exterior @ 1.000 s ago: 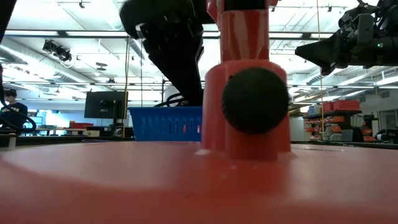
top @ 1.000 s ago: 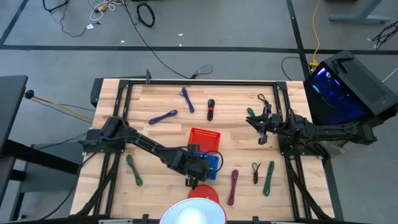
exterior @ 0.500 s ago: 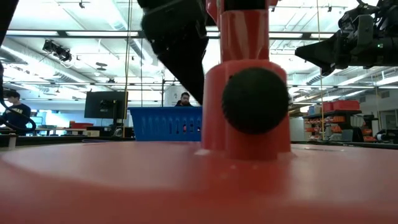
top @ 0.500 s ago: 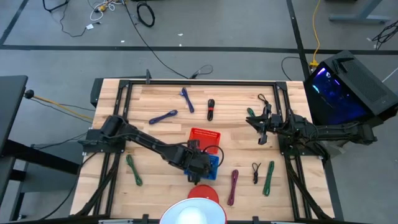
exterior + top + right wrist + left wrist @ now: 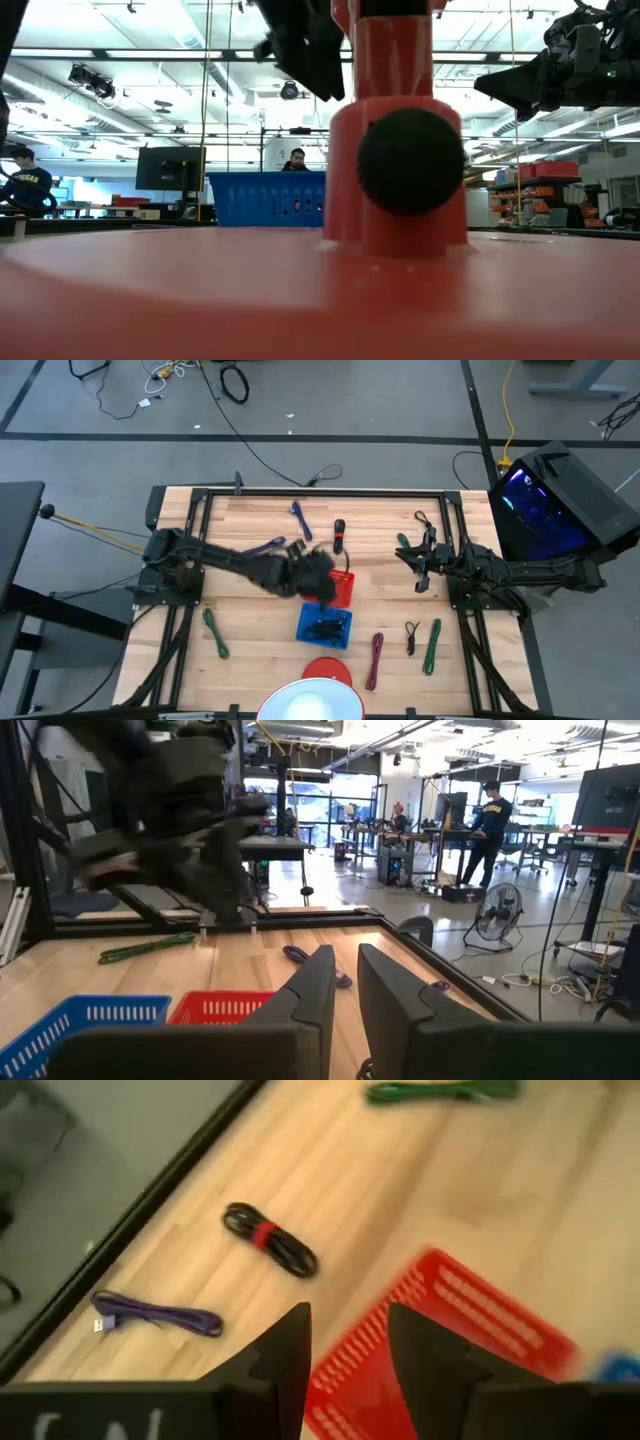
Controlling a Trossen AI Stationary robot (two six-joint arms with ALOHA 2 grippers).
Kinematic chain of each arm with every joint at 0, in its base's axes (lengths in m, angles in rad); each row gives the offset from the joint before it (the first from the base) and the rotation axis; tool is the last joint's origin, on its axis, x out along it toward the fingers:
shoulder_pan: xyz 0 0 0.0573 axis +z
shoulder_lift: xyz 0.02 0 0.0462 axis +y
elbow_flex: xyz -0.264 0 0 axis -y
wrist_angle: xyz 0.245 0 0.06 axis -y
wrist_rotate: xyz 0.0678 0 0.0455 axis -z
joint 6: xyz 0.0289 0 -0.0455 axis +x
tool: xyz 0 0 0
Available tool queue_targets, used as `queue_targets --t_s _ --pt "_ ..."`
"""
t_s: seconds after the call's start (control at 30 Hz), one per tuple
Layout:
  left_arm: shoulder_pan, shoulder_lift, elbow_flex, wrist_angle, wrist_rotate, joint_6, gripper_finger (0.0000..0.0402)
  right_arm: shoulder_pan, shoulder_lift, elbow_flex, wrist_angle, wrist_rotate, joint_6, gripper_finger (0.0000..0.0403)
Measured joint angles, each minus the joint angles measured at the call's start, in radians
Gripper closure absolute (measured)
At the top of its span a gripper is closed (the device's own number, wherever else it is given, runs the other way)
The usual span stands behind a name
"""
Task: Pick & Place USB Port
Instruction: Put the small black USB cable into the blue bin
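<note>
left gripper [image 5: 345, 1355] fingers were a narrow gap apart, nothing between them, above the red basket [image 5: 333, 586]. the blue basket [image 5: 326, 624] already held dark cables. nearest loose one looked like the black cable with a red tie [image 5: 270, 1240], flat on the table [image 5: 240, 615]. best to centre over its bundle and widen the gap before descending. right gripper [image 5: 421, 571] waited at the right side, fingers slightly apart, empty.
</note>
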Motion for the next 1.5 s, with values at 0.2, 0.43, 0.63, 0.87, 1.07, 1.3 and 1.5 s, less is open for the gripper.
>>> queue_targets --t_s 0.2,0.43,0.63,0.87,1.07,1.3,1.5 --pt "0.196 0.021 -0.002 0.04 0.211 -0.028 0.0269 0.0 0.0 0.0 0.005 0.0 0.002 0.0353" --pt "0.394 0.041 -0.002 0.093 0.457 -0.097 0.0269 0.0 0.0 0.0 0.003 0.0 -0.01 0.0353" --pt "0.474 0.104 -0.001 0.229 0.658 -0.149 0.0269 0.0 0.0 0.0 0.006 0.0 -0.019 0.0353" --pt "0.511 0.211 -0.001 0.251 0.773 -0.183 0.0268 0.001 0.0 0.0 0.01 -0.009 -0.017 0.0353" --pt "0.523 0.237 -0.002 0.26 0.801 -0.19 0.0246 0.001 0.0 0.0 0.012 -0.029 -0.014 0.0353" --pt "0.532 0.237 -0.002 0.28 0.771 -0.195 0.0203 0.001 0.0 0.0 0.012 -0.029 -0.012 0.0353" --pt "0.536 0.237 -0.002 0.319 0.739 -0.233 0.0194 0.001 0.0 0.0 0.013 -0.029 -0.01 0.0353"
